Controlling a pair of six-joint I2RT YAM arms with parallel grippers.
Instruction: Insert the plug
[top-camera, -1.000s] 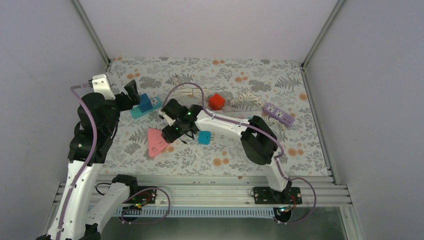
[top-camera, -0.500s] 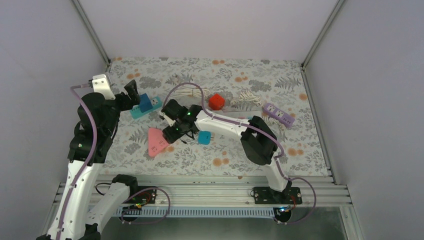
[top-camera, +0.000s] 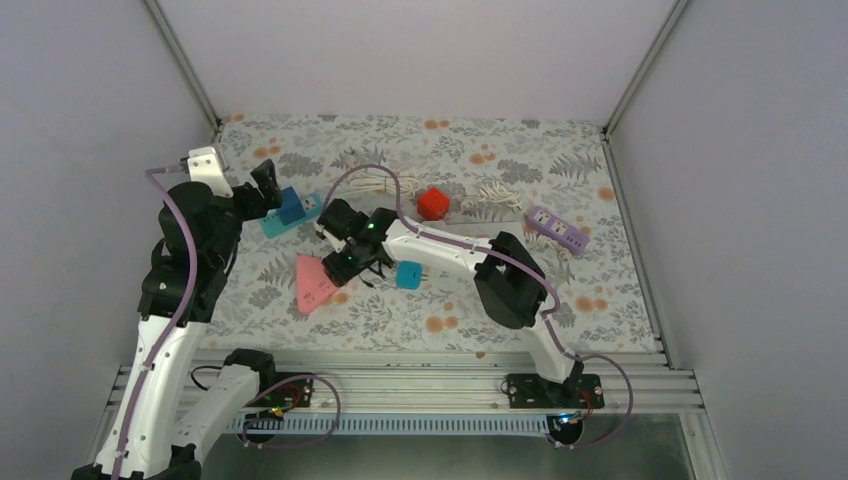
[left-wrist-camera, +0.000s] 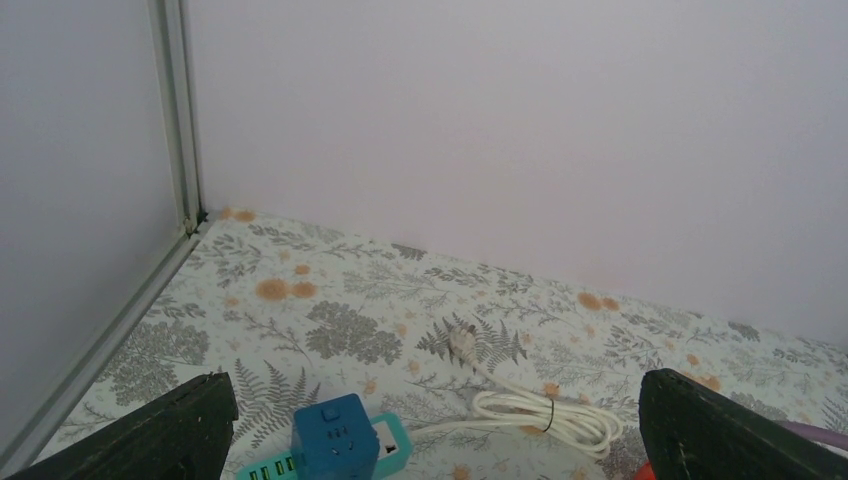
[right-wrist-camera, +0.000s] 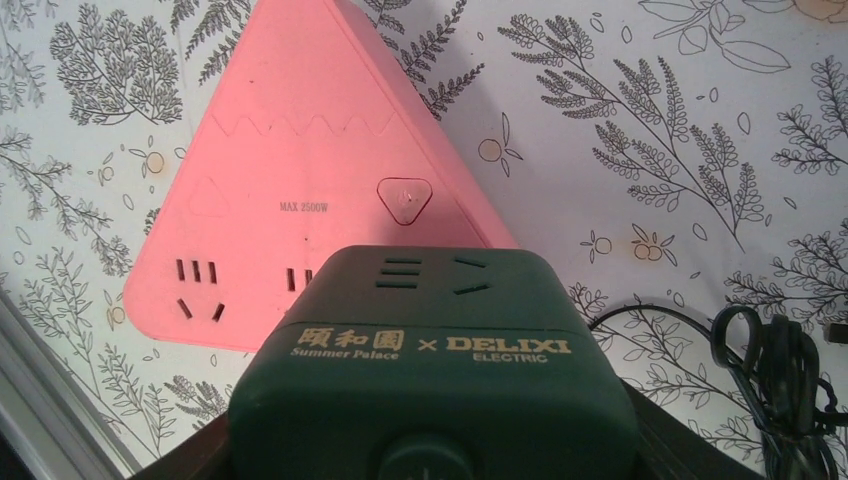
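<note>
Over pink strip (right-wrist-camera: 300, 170), right gripper (top-camera: 343, 262) is clamping green cube (right-wrist-camera: 430, 350).
Left gripper (top-camera: 266, 187) is hanging released by blue cube (left-wrist-camera: 335, 435); three strips (top-camera: 557, 229), three cubes (top-camera: 432, 203) lying about.

Robot lab test cell. Tells: blank grey panel walls (top-camera: 400, 50) on three sides, joined by aluminium corner posts (top-camera: 182, 62). A slotted aluminium rail (top-camera: 420, 385) at the near edge carries both arm bases, and purple cabling (top-camera: 372, 168) hangs loose. The flowery cloth (top-camera: 500, 310) is just a tabletop cover. Props are all socket hardware: a green socket cube (right-wrist-camera: 430, 400) in the right claw (top-camera: 340, 265), a pink triangular power strip (top-camera: 312, 285) just ahead of and below it, and a red cube (top-camera: 432, 203) and purple strip (top-camera: 557, 229) further out behind the claw.
</note>
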